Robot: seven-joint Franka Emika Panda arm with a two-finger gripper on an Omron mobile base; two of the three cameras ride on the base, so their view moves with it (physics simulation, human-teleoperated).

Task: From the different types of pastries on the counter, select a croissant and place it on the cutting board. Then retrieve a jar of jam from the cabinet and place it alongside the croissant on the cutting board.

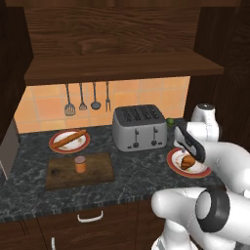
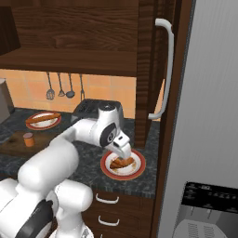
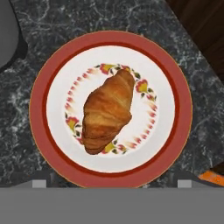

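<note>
In the left base view, the jar of jam [image 1: 80, 164] stands upright on the cutting board [image 1: 97, 172], on the dark table [image 1: 136, 171] left of the toaster [image 1: 139, 127]. A bread stick [image 1: 68, 138] lies on a red-rimmed plate [image 1: 56, 145] behind the board. The croissant [image 1: 187, 161] sits on another plate [image 1: 177, 165] to the right, under the arm.

In the right base view, the end effector [image 2: 123, 155] hangs just above the croissant [image 2: 122, 163], apart from it.

In the hand view, the croissant [image 3: 107, 111] lies at the middle of its plate [image 3: 39, 109]; the fingers stand spread wide, holding nothing.
</note>
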